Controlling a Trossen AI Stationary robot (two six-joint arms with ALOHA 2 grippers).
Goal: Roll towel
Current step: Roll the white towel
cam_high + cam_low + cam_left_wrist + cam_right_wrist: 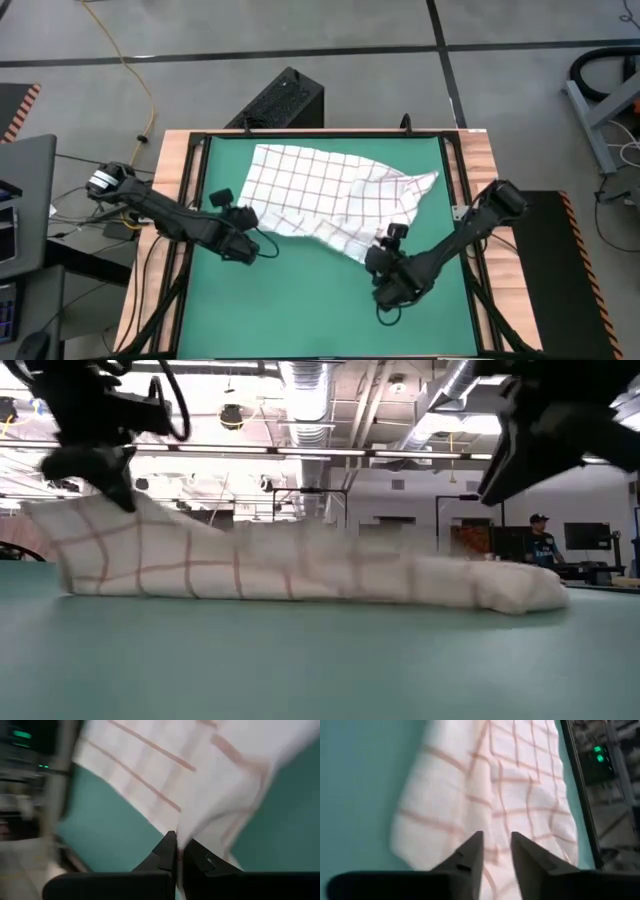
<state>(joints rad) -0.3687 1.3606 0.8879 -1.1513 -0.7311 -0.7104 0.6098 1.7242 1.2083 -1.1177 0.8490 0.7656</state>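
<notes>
Thin white towel with red-brown grid lines [330,195]: lies crumpled across the green mat [300,310] on the table. Left gripper [178,851]: fingers pinching its near edge. Right gripper [496,851]: fingers narrowly parted above the towel.

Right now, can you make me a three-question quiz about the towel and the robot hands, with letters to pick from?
1. Where does the towel lie?
A. on the floor
B. on the green mat
C. on a chair

2. What colour are the towel's lines?
A. blue
B. black
C. red-brown

3. How is the left gripper?
A. shut on the towel's edge
B. wide open
C. holding a cup

Answers:
1 B, the high view shows it spread and rumpled on the mat.
2 C, the right wrist view shows red-brown lines on white.
3 A, the left wrist view shows its fingers closed with cloth between them.

The right gripper is open, fingers apart over the towel.
</notes>
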